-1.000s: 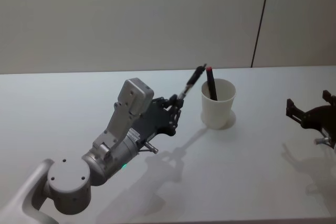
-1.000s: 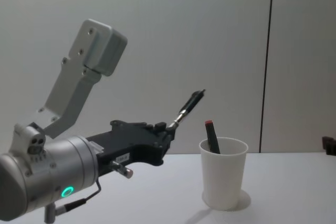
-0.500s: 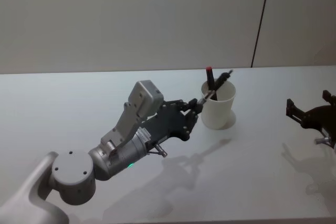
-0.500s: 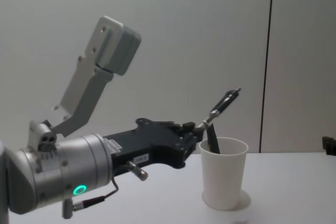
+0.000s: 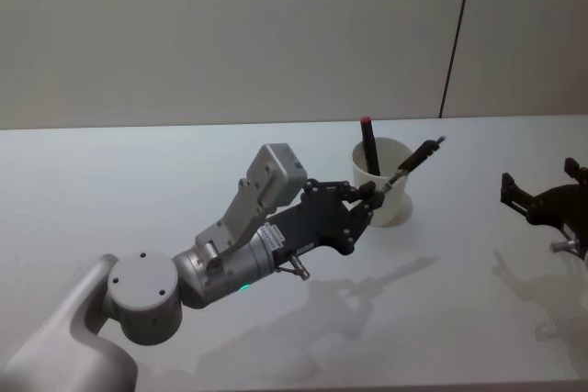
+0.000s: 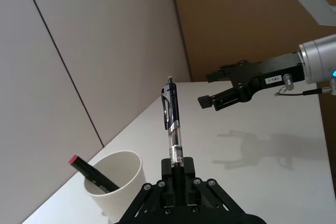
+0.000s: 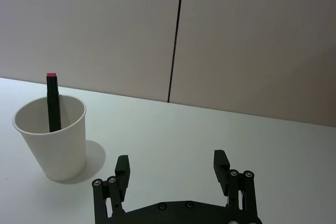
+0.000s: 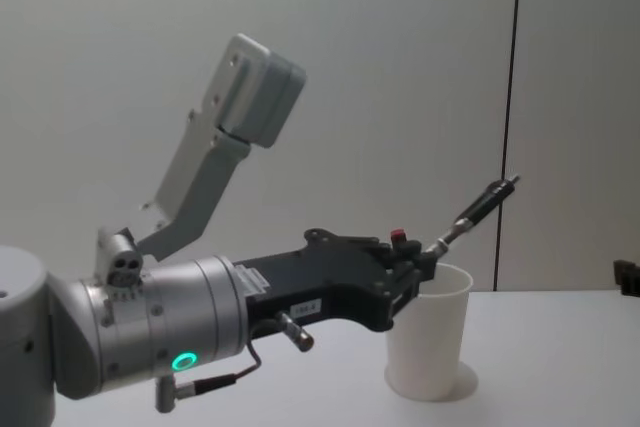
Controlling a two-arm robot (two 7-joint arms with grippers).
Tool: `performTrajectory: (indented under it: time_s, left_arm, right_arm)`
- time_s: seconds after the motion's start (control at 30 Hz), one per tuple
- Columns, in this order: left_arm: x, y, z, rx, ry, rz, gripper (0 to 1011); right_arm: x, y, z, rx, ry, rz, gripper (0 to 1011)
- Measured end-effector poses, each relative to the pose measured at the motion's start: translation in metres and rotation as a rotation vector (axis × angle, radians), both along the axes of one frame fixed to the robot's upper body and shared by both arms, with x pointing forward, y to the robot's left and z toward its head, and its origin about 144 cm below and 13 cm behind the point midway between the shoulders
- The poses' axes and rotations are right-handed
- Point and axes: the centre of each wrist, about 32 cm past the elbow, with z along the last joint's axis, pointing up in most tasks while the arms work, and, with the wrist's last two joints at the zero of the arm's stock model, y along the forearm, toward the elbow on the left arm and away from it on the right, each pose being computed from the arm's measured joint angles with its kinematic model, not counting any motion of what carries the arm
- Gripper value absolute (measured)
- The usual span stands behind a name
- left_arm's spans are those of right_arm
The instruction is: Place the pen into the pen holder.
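The pen holder (image 5: 390, 203) is a white paper cup standing on the white table, with a black, red-tipped marker (image 5: 368, 146) leaning inside it. My left gripper (image 5: 367, 199) is shut on the lower end of the pen (image 5: 413, 162), a black and clear ballpoint. It hovers just beside the cup's near-left side. The pen slants up and to the right across the cup's rim, its tip past the far right side. From the chest, the pen (image 8: 478, 207) rises above the cup (image 8: 430, 347). The left wrist view shows pen (image 6: 172, 119), cup (image 6: 118, 174) and gripper (image 6: 177, 169).
My right gripper (image 5: 542, 196) rests open at the table's right edge, well away from the cup; its fingers (image 7: 122, 169) show in its wrist view with the cup (image 7: 52, 140) beyond them. The white table (image 5: 110, 181) runs back to a plain wall.
My left arm has carried the pen to the right, from left of the cup to over it. The pen's tip now points past the cup's right rim. The right arm has not moved.
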Motion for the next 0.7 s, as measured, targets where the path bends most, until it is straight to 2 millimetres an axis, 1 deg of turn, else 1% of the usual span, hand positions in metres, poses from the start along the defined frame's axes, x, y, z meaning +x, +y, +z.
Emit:
performTrajectory:
  time_s: [0.7]
  left_arm:
    - [0.0068, -0.0054, 0.0, 0.006, 0.001, -0.056, 131]
  right_arm:
    - [-0.0015, -0.0028, 0.0004, 0.021, -0.005, 0.022, 1001]
